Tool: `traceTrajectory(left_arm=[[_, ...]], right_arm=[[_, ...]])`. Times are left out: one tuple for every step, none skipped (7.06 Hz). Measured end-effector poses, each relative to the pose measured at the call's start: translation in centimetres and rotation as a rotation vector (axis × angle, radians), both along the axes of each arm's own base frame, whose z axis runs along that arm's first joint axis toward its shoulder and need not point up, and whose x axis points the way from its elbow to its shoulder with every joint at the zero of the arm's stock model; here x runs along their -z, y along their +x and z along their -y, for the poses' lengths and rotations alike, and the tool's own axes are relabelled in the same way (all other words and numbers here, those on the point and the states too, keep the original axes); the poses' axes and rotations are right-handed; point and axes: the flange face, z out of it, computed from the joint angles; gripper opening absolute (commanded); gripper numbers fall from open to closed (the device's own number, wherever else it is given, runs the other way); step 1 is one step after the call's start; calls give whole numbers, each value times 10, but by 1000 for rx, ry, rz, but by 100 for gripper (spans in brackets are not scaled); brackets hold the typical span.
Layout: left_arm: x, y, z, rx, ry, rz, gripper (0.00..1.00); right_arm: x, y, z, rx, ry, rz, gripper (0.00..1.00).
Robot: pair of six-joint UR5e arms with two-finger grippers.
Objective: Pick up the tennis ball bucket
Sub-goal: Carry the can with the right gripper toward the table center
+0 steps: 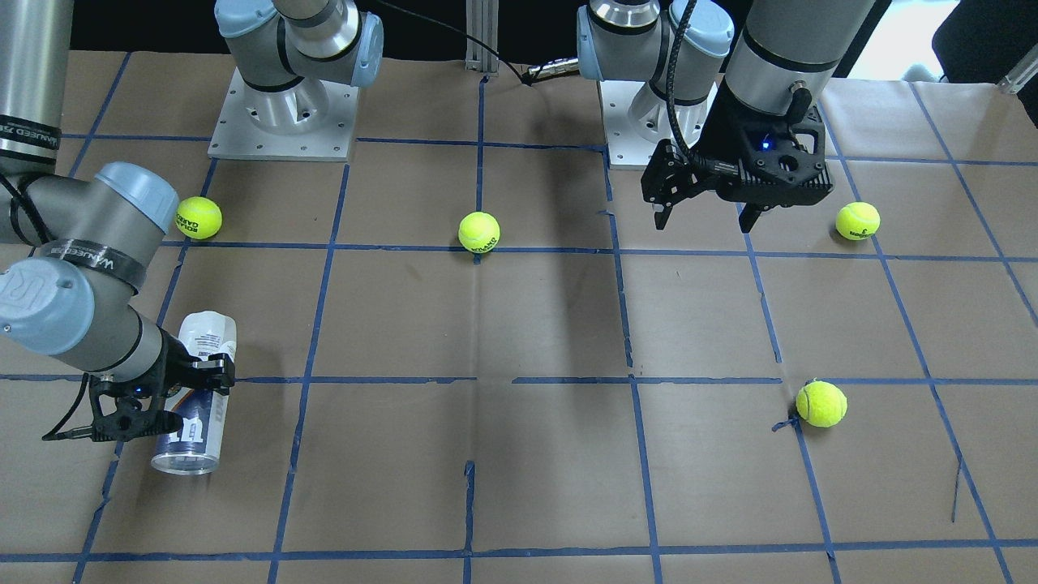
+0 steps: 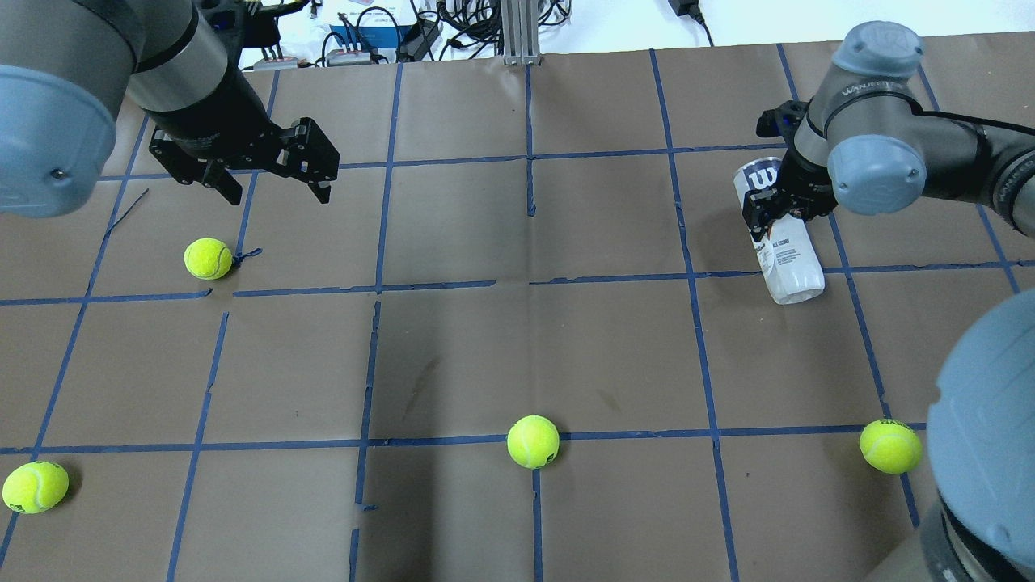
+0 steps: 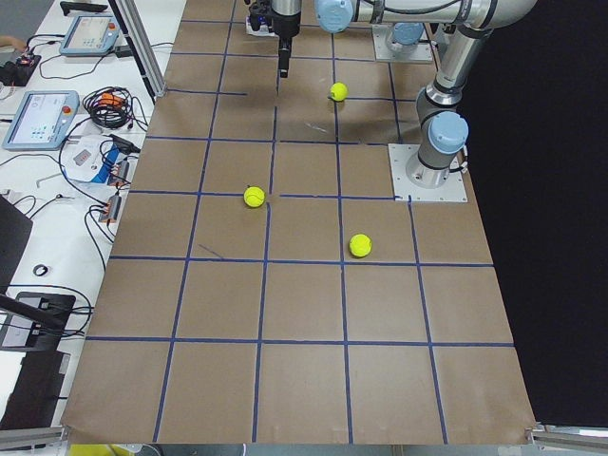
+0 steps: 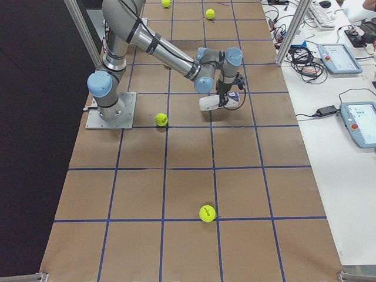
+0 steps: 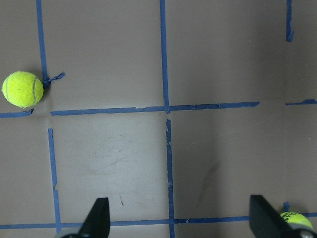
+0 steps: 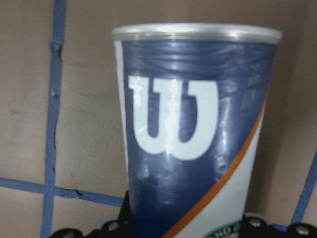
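Bucket point(image 2: 786, 260): slim glossy plastic cylinder

Count on the brown paper-covered surface point(image 2: 614, 356):

- Round yellow-green felt tennis balls: four, namely ball one point(image 2: 208, 259), ball two point(image 2: 35, 487), ball three point(image 2: 533, 441) and ball four point(image 2: 890, 446).
- Slim clear-plastic cylindrical tennis ball can point(image 2: 788, 263), navy and white label: one.
- Black two-finger claws: two, namely left claw point(image 2: 279, 196) and right claw point(image 2: 778, 217).

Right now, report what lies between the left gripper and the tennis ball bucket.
Overhead view: only bare, taped table between left gripper and tennis ball bucket.
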Motion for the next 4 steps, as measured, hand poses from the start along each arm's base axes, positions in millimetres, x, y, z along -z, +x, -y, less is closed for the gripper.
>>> traceTrajectory(left_arm=[[2, 0, 0, 1, 2, -1, 100], [3, -1, 1, 2, 2, -1, 100], [3, 0, 2, 2, 0, -2, 100], [3, 0, 2, 2, -2, -1, 100]], right_arm=[[-31, 49, 6, -155, -64, -8, 60], [-56, 105, 7, -343, -125, -15, 60], [-70, 156, 6, -537, -183, -26, 61], [-71, 201, 5, -741, -240, -42, 62]])
